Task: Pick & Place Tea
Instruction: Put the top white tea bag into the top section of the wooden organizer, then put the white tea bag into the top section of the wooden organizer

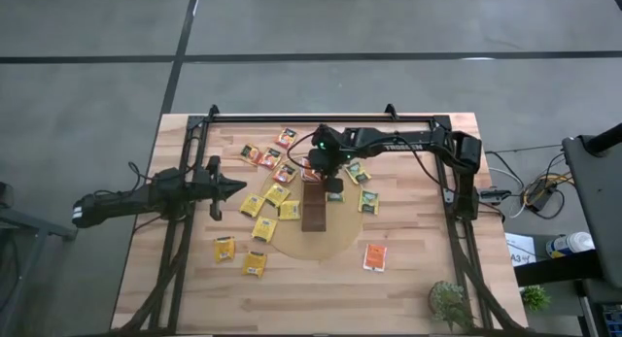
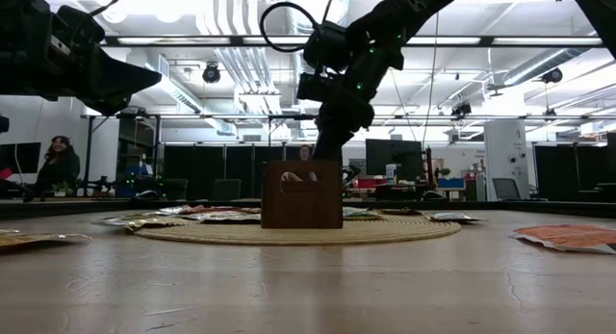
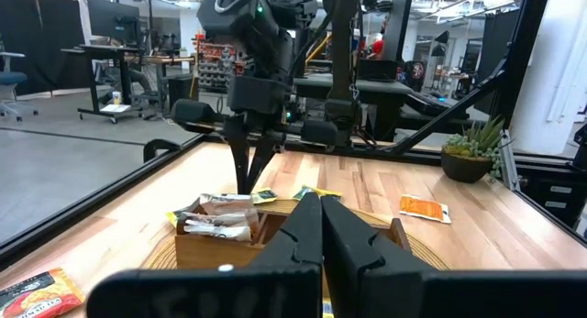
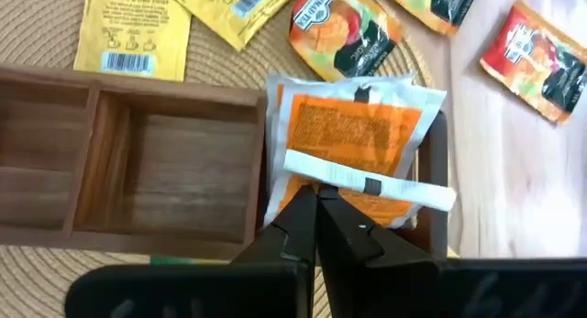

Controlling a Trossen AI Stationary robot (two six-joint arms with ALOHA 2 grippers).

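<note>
Hovering over the end compartment of the brown tray (image 4: 138,171), fingers pressed together and pinching a tea sachet — right gripper (image 4: 316,203), just above the orange tea sachets (image 4: 353,139) lying in that compartment. Lying scattered around the tray on the round mat (image 1: 335,242) and bench (image 1: 418,279) — more sachets (image 1: 260,203). Waiting off to the side over the bench, also pressed together — left gripper (image 1: 236,188).

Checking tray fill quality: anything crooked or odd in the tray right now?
Yes. The orange sachets in the tray's end compartment sit skewed and crumpled, one edge riding up over the rim rather than lying flat. The right gripper hangs shut just above them. The neighbouring compartments are bare; other sachets lie scattered on the table.
</note>
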